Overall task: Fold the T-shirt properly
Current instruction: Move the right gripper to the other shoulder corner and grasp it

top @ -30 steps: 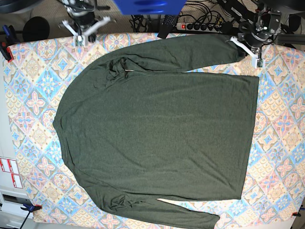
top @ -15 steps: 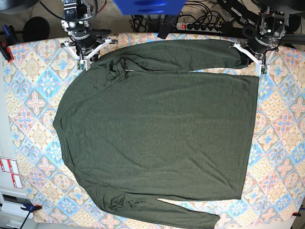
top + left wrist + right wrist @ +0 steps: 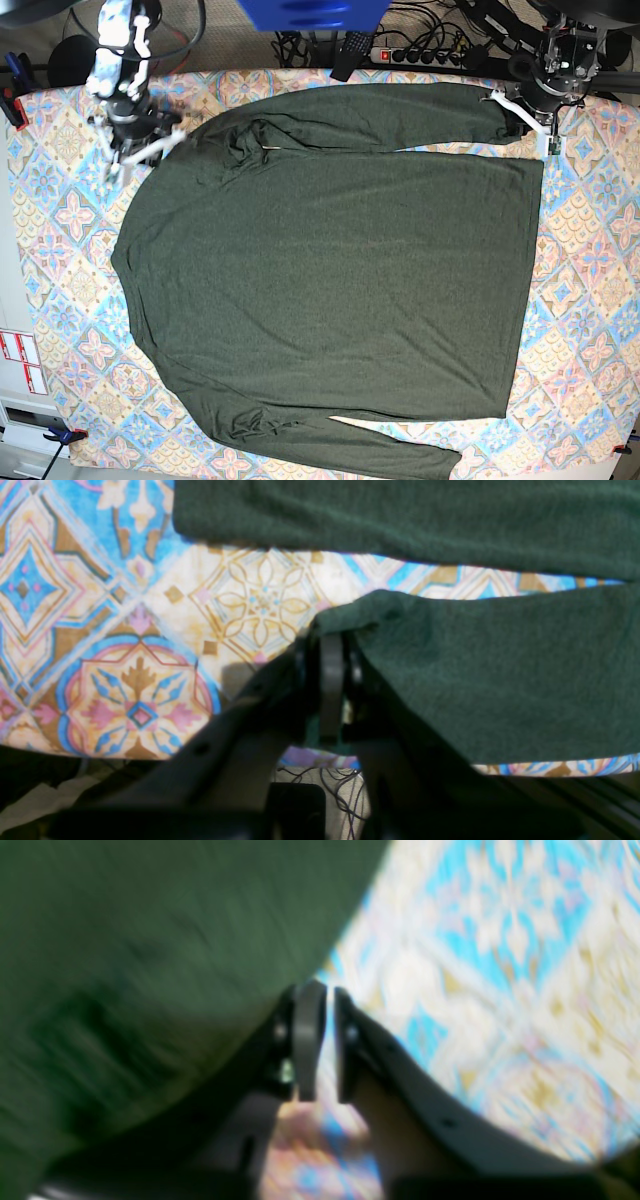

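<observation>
The dark olive T-shirt (image 3: 330,270) lies spread flat on the patterned tablecloth (image 3: 590,250), long sleeves along its far and near edges. My left gripper (image 3: 522,112) is at the far sleeve's cuff at the back right. In the left wrist view, the left gripper (image 3: 331,640) is shut with the cuff fabric (image 3: 500,680) pinched at its tips. My right gripper (image 3: 140,145) sits by the shirt's shoulder at the back left. In the blurred right wrist view, the right gripper (image 3: 330,995) has its fingers nearly together and empty, beside the shirt's edge (image 3: 150,940).
A power strip (image 3: 420,52) and cables lie behind the table's far edge, next to a blue object (image 3: 315,12). Clamps (image 3: 12,105) hold the cloth at the left edge. Bare cloth shows left and right of the shirt.
My right arm has swung from the table's back edge down and leftward to the shirt's shoulder edge. My left gripper stays at the sleeve cuff. The far sleeve's cuff end has shifted slightly; the rest of the shirt has not moved.
</observation>
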Robot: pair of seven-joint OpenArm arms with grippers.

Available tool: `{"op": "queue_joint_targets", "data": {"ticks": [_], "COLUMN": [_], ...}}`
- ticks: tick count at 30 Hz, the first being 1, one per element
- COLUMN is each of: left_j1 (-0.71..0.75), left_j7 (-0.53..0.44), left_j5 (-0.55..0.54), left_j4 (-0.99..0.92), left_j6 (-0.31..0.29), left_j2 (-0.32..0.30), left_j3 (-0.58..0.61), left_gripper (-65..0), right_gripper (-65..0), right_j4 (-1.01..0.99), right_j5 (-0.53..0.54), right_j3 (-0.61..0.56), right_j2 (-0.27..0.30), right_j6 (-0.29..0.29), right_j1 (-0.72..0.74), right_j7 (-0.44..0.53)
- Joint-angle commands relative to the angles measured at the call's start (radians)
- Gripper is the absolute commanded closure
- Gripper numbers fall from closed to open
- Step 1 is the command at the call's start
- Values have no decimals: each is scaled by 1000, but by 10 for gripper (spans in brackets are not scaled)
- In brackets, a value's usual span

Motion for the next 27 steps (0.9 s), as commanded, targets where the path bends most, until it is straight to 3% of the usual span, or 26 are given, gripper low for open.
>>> {"op": "queue_joint_targets", "data": {"ticks": [1,5,10,27], "left_j1": [6,5,5,5], "left_j7": [-17,-17,-17,-17], "left_j5": [-4,-4,-4,-4], "left_j4": [17,17,17,15], "left_j6": [3,3,3,3], "left_j2": [-13,-13,-13,-13], "left_j3": [-8,-6,-6,-5], "left_gripper": [0,0,0,0], "right_gripper": [-127,-203,-221,-222], "right_j4": [20,0,-111,-181], "right_j5": [33,190,309,316], "right_j3": [31,106,134,125], "right_j2": [11,14,17,15], "right_j6": [-1,-1,0,2], "right_j1": [13,30,32,95], "right_j7": [13,12,12,-56]}}
